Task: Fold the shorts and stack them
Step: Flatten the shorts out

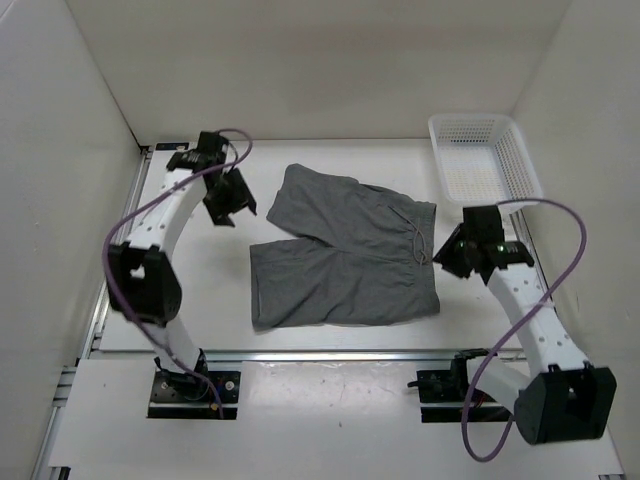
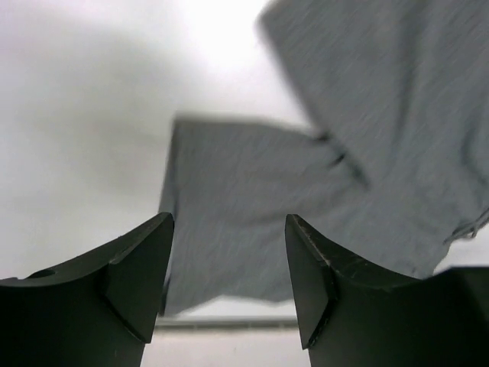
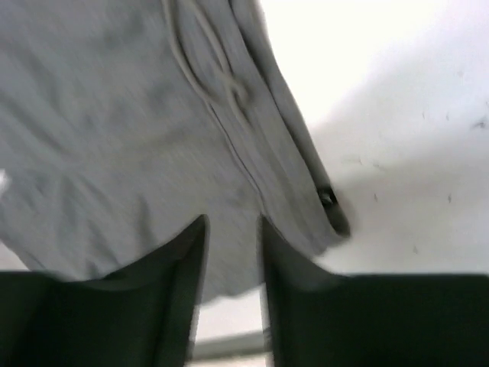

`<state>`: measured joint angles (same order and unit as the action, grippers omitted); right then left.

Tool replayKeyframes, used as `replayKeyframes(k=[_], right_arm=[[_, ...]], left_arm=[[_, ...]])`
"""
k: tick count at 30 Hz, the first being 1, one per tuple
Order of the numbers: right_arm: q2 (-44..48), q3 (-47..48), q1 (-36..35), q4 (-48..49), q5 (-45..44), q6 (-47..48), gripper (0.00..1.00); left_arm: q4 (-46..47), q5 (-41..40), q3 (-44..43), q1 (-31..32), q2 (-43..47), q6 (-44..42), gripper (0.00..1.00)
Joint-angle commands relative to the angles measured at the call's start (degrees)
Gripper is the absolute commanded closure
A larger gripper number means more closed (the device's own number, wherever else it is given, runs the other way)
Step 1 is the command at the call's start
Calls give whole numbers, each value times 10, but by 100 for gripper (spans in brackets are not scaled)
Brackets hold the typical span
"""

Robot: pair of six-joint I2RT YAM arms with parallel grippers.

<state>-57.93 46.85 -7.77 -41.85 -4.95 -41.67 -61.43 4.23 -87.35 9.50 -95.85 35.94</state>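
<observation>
Hovering with its jaws spread wide and nothing between them, my left gripper [image 2: 229,222] looks down over the grey shorts [image 2: 252,199] from the 10 o'clock side of the garment. In the top view this left gripper [image 1: 228,200] hangs near the hem of the far leg, apart from the cloth.

My right gripper [image 3: 233,222] has its jaws parted by a narrow gap. Grey fabric shows through the gap, but nothing is pinched in it. The wrist picture is blurred, but the fingertips [image 3: 191,237] hang clear of the cloth. From above, the right gripper [image 1: 450,255] sits at 3 o'clock of the shorts, just beside the waistband.

The shorts [image 1: 345,260] lie spread flat at the middle of the white table [image 1: 200,290], unfolded. The waistband faces 3 o'clock. One leg runs toward 9 o'clock and the other angles toward 11 o'clock. A thin drawstring [image 1: 418,240] trails loose across the fabric near the waistband, and the right wrist camera shows the same drawstring [image 3: 206,84] looping over the cloth.

A white plastic mesh basket [image 1: 480,160] stands at 2 o'clock of the shorts, in the far right corner of the table and apart from the garment. A purple cable [image 1: 130,215] arcs along the left arm.
</observation>
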Motion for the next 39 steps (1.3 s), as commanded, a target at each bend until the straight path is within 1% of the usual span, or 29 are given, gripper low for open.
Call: replayKeyframes(k=[1, 2, 3, 4, 5, 6, 7, 8, 9, 10, 12, 13, 16, 18, 20, 22, 23, 24, 25, 26, 27, 28, 29, 30, 33, 36, 37, 38, 39], right_arm=[[-87, 87, 6, 42, -63, 26, 67], [-113, 109, 7, 42, -63, 38, 69], [-165, 129, 13, 42, -53, 47, 69], [-193, 169, 13, 42, -52, 53, 69], [-218, 187, 13, 42, -47, 58, 63], [-268, 202, 13, 42, -47, 63, 56], [-292, 231, 19, 42, -47, 63, 47], [-315, 244, 19, 42, -39, 63, 38], [-355, 256, 24, 42, -39, 69, 32], [-374, 274, 24, 42, -34, 69, 26], [-421, 293, 24, 42, -27, 69, 25], [-434, 299, 24, 42, -21, 69, 24], [-469, 312, 19, 42, -21, 69, 24], [-482, 312, 19, 42, -16, 69, 25], [-491, 307, 14, 55, -16, 63, 25], [-504, 300, 1, 60, -10, 57, 30], [-504, 294, 1, 67, -3, 57, 34], [-518, 294, -7, 73, 2, 57, 39], [-518, 294, -18, 73, 2, 57, 49], [-532, 294, -26, 73, 8, 57, 55], [-532, 294, -44, 73, 8, 57, 59], [-540, 294, -57, 73, 8, 51, 64], [-546, 300, -70, 73, 15, 51, 66], [-554, 300, -100, 73, 15, 51, 67], [-562, 300, -156, 73, 13, 28, 68], [-541, 273, -188, 80, 6, 0, 68], [-529, 258, -193, 85, -1, 0, 68], [-523, 252, -203, 85, -1, -8, 65], [-517, 252, -204, 85, -12, -8, 61]], left_arm=[[-20, -24, -114, 26, -91, -48, 29], [-27, -24, -143, 33, -147, -48, 29], [-27, -24, -194, 33, -172, -56, 24], [-35, -29, -219, 33, -196, -64, 20], [-42, -29, -242, 39, -242, -64, 17], [-42, -29, -280, 39, -262, -64, 13], [-42, -29, -300, 39, -282, -64, 8], [-42, -29, -319, 39, -302, -64, 7], [-42, -29, -337, 39, -337, -69, 7], [-42, -29, -365, 44, -353, -69, 7], [-42, -20, -391, 49, -391, -83, 8], [-42, -19, -415, 59, -404, -90, 8], [-42, -19, -442, 67, -440, -104, 12], [-42, -19, -453, 67, -453, -105, 18], [-42, -13, -453, 67, -464, -105, 41], [-42, -5, -453, 67, -471, -105, 74], [-42, 1, -445, 54, -471, -99, 90], [-42, -4, -436, 47, -471, -94, 90], [-42, -17, -419, 39, -451, -85, 90], [-32, -26, -396, 19, -435, -78, 90], [-19, -40, -341, 10, -415, -72, 90], [8, -40, -312, -1, -373, -65, 90], [18, -47, -286, -24, -353, -65, 90], [24, -48, -241, -34, -335, -71, 90], [25, -48, -181, -70, -279, -105, 90], [18, -66, -139, -87, -230, -112, 90], [18, -71, -112, -87, -218, -117, 90], [18, -82, -98, -87, -197, -117, 90], [18, -87, -76, -93, -187, -112, 85]])
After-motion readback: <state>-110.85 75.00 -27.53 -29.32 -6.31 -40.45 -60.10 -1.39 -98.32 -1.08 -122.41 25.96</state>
